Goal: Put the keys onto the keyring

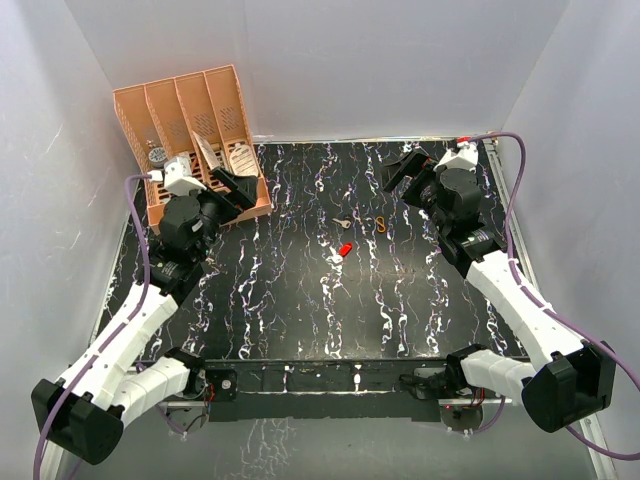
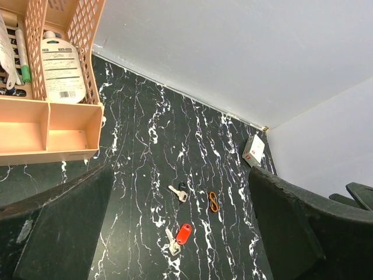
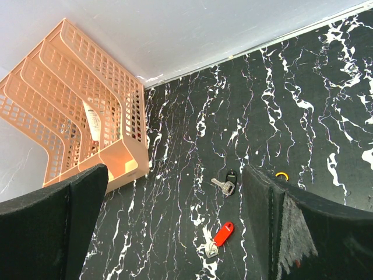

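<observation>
Black white-veined counter [image 1: 280,300], white walls [image 1: 330,60] on three sides, one peach mesh rack [image 1: 190,120] with four slots at far left, contents too small to read. Mid-counter between the arms lie two keys, silver key [image 1: 345,222] and red-headed key [image 1: 345,249] nearer the bases, plus one keyring [image 1: 381,224] just right of the silver one, all apart; right wrist view hides most of the keyring behind a finger. Left fingers [image 2: 64,227] and right fingers [image 3: 52,221] spread wide, holding nothing.
</observation>
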Robot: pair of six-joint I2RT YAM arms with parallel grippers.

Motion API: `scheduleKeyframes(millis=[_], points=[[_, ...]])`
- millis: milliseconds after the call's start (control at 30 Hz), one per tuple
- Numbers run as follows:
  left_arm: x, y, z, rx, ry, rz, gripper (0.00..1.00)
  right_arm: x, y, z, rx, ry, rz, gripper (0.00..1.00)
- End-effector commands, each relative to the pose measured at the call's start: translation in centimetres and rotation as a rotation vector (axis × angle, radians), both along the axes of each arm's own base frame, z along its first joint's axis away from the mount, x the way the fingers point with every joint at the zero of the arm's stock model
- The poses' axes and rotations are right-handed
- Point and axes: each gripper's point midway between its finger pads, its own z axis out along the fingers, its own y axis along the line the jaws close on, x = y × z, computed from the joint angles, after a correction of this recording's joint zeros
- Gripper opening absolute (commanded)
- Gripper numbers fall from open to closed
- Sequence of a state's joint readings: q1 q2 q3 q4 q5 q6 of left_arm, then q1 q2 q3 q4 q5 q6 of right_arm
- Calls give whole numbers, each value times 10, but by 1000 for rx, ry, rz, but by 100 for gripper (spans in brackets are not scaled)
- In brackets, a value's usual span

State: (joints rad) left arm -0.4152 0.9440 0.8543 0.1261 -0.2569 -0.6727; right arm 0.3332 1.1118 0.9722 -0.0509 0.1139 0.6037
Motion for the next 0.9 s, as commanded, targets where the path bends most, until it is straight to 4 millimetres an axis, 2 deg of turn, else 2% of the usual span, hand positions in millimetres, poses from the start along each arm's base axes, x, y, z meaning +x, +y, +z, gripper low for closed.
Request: scheduleKeyframes(millis=[0, 100, 233, 400, 533, 700, 767, 800, 867], points=[[-2, -2, 9, 12, -28, -24, 99, 0, -3, 27, 2, -76, -9, 98], [0, -7, 6, 36, -14, -50, 99, 8, 4, 13, -51, -17, 29, 97], [2, -13, -2, 56, 1, -81, 99, 26, 12, -28, -164, 163, 67, 98], [8, -21, -11, 72, 28, -114, 99, 43, 2, -83, -291, 338, 22, 98], [14, -26, -18, 93, 40, -132, 99, 61, -7, -110, -401, 409, -14, 98], [17, -28, -22, 95, 33, -138, 95, 82, -13, -130, -503, 447, -30, 97], [18, -28, -22, 95, 31, -134, 94, 85, -12, -144, -532, 475, -15, 96], [18, -28, -23, 94, 30, -132, 94, 86, -12, -161, -555, 513, -3, 95], [19, -28, -23, 95, 30, -130, 94, 87, -14, -179, -589, 563, 12, 93]])
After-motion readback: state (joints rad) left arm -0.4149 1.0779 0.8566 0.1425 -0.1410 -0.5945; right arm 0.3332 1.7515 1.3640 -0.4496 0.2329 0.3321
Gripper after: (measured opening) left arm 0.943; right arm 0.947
